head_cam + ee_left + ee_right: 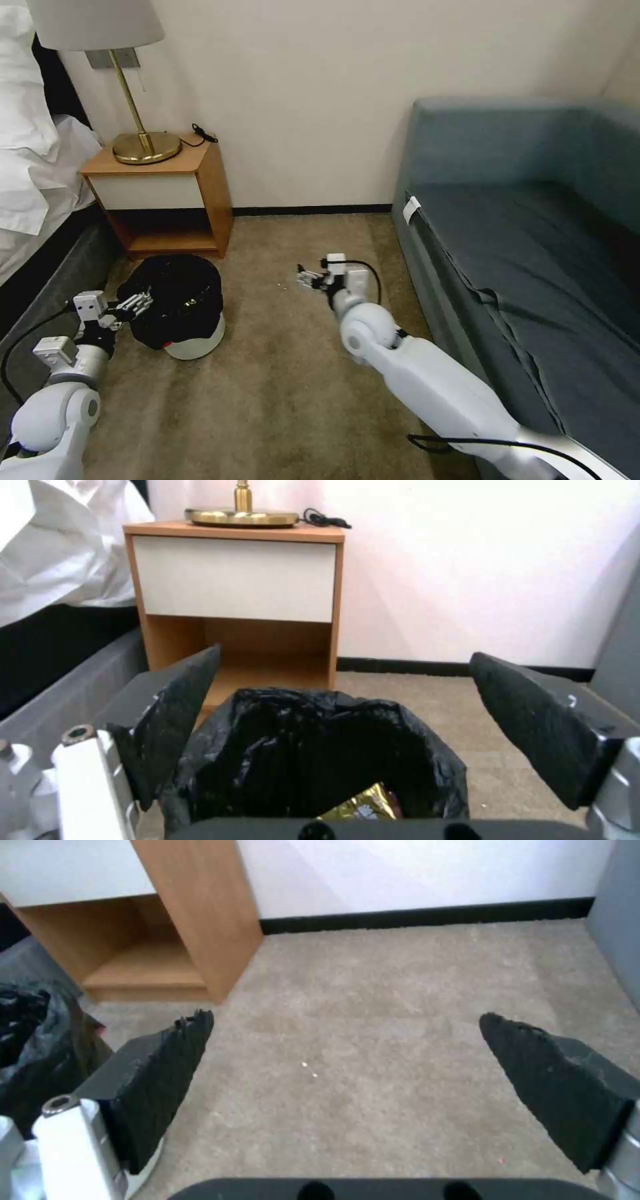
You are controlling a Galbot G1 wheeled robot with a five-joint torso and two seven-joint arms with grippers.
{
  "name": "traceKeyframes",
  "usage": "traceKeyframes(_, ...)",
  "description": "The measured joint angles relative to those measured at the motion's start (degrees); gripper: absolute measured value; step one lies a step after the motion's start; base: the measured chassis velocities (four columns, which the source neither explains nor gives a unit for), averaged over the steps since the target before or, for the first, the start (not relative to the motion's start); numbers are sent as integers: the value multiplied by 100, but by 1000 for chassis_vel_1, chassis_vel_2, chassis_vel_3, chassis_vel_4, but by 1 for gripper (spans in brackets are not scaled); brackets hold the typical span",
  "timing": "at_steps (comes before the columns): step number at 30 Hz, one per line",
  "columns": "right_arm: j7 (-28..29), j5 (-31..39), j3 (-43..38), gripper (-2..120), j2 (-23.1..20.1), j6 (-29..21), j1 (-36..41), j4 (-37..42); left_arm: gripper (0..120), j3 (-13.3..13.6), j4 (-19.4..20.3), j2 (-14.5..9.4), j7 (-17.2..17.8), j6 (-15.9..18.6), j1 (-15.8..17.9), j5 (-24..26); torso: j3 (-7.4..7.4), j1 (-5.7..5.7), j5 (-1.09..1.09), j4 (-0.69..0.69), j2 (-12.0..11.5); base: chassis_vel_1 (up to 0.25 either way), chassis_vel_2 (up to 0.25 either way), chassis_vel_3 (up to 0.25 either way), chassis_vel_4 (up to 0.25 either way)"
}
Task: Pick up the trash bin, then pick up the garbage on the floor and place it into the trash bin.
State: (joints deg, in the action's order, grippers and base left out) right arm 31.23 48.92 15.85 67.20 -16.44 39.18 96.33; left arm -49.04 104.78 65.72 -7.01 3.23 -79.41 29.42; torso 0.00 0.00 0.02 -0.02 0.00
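In a carpeted bedroom corner, the trash bin [179, 313], a small white tub lined with a crinkled black bag, stands on the beige carpet [280, 400] in the lower left of the head view, just in front of the wooden nightstand [167, 200] whose top carries a brass lamp [137, 127] and a black cable. The left gripper [137, 303] sits at the bin's left rim at the far left of the frame, its jaws spread wide; in the left wrist view its two black pads flank the bag's mouth without closing on it, and a shiny gold snack wrapper [363, 805] lies inside the liner at the bottom centre of that frame. The right gripper [308, 277] hangs over bare carpet near the middle of the head view, well apart from the bin, jaws likewise released and holding nothing; the right wrist view looks between its pads [157, 1080] at open carpet dotted with a few pale specks, with the black bag at the left edge. A grey-blue sofa [533, 253] fills the right side of the head view, and white bedding [33, 133] drapes the upper left corner.
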Motion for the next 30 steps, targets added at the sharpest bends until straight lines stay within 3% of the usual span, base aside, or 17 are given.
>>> traceKeyframes(30, -23, -3, 33, 100, 10, 23, -25, -5, 100, -1, -34, 8, 18, -10, 10, 25, 0, 0, -2, 2, 0, 0, 0, 0, 0)
